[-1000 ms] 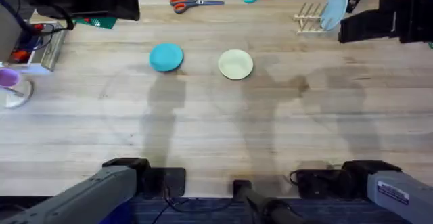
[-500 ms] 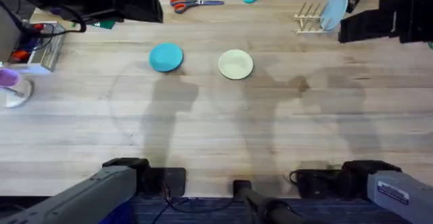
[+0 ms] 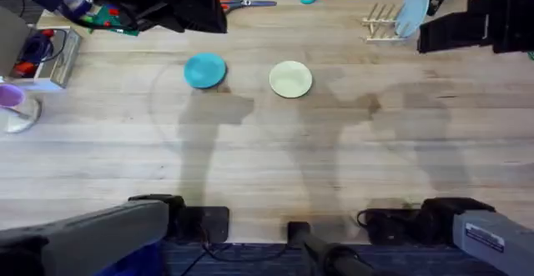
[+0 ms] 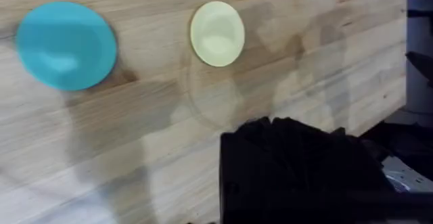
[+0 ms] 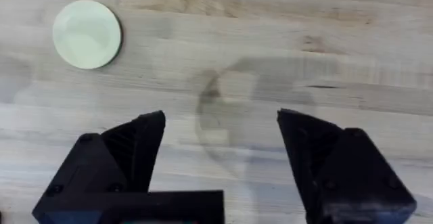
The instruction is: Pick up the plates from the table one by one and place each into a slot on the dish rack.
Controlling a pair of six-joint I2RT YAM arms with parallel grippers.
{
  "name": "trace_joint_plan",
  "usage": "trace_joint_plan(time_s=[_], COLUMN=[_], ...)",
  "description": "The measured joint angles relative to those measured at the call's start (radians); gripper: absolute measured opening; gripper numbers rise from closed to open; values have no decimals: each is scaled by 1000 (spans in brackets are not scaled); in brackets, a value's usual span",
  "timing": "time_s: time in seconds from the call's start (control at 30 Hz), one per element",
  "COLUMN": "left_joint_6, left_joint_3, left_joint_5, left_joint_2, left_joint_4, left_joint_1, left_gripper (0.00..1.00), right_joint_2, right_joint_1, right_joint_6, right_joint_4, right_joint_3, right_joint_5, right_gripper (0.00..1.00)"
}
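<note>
The table (image 3: 334, 159) held the rack (image 3: 382, 22) at its far right, a grey-blue plate (image 3: 412, 12) standing in it. The turquoise plate (image 3: 204, 70) and yellow plate (image 3: 290, 79) lay flat, apart, left of the rack. The right gripper (image 5: 220, 160) hung with jaws wide over bare wood; the left gripper's jaws could not be made out.
</note>
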Motion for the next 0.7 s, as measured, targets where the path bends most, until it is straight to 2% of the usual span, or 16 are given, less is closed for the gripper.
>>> trace_joint_plan(time_s=[0.03, 0.17, 0.33, 0.53, 0.7], left_joint_6=[17, 45, 62, 26, -8], left_joint_3=[0, -3, -81, -240, -333], left_joint_5=[33, 67, 110, 147, 155], left_joint_2=[26, 67, 79, 80, 80], left_joint_4=[0, 10, 108, 242, 318], left_joint_1=[0, 0, 0, 0, -2], left_gripper=[42, 42, 42, 42, 42], right_joint_2=[0, 0, 0, 0, 0], right_joint_1=[0, 0, 0, 0, 0], right_joint_6=[0, 0, 0, -1, -3], right_joint_4=[0, 0, 0, 0, 0], right_joint_3=[0, 0, 0, 0, 0], right_joint_5=[0, 0, 0, 0, 0], right_gripper=[994, 994, 995, 993, 995])
